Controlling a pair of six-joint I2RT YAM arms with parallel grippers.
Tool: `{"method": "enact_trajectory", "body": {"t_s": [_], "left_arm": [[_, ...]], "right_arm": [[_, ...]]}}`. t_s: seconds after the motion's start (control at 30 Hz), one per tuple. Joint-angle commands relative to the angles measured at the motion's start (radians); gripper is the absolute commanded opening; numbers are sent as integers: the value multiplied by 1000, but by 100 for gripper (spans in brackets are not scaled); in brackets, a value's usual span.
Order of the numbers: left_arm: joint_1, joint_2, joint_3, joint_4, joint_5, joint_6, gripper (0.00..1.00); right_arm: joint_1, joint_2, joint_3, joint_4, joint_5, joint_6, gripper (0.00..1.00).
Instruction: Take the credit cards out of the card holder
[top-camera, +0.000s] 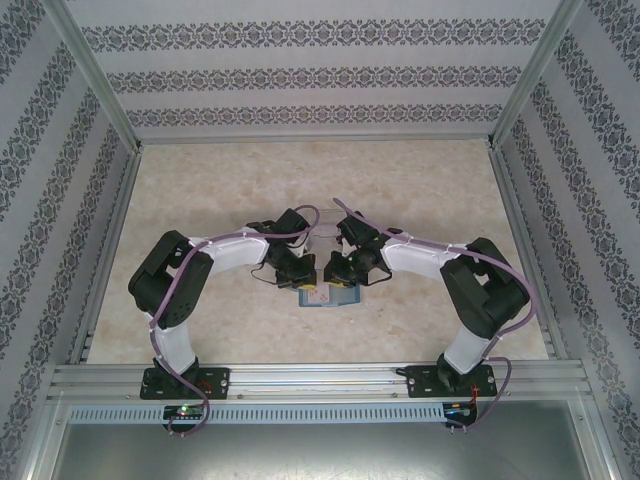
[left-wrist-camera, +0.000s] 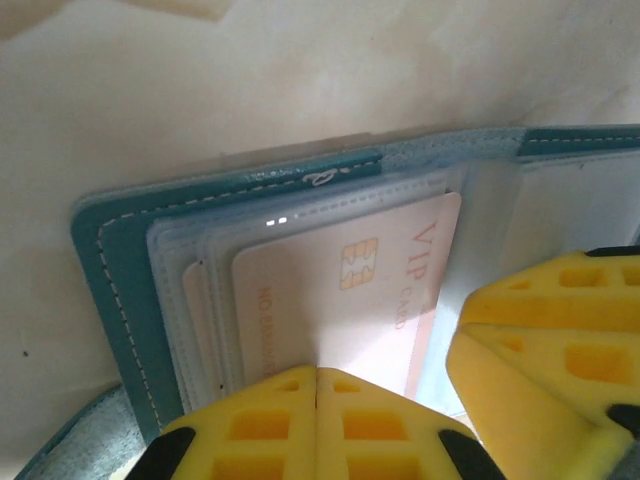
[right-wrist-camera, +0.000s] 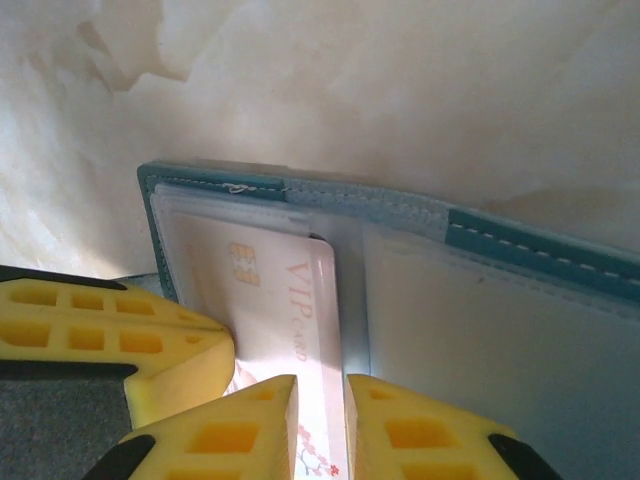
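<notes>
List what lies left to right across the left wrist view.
Teal edge of the holder → VIP card in its clear sleeve → right pincer, part open at that card's right edge.

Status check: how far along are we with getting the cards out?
Done: the card holder lies open. In hand: the shut left gripper may be pinching the VIP card, still mostly in its sleeve, while the part-open right gripper sits at its edge. Left: drawing that card out, then the pale card behind it.
</notes>
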Motion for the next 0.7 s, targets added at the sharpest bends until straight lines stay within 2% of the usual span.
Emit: {"method": "enact_trajectory", "body": {"t_s": [0.0, 0.43, 0.67], "left_arm": [[-12, 15, -5, -25, -9, 9, 0], [-14, 18, -7, -22, -11, 8, 0], [-13, 7, -8, -20, -14, 8, 0]], "right_arm": [[-7, 15, -15, 50, -40, 18, 22], [-9, 46, -18, 71, -53, 23, 22], [-10, 54, -16, 3, 17, 2, 22]]}}
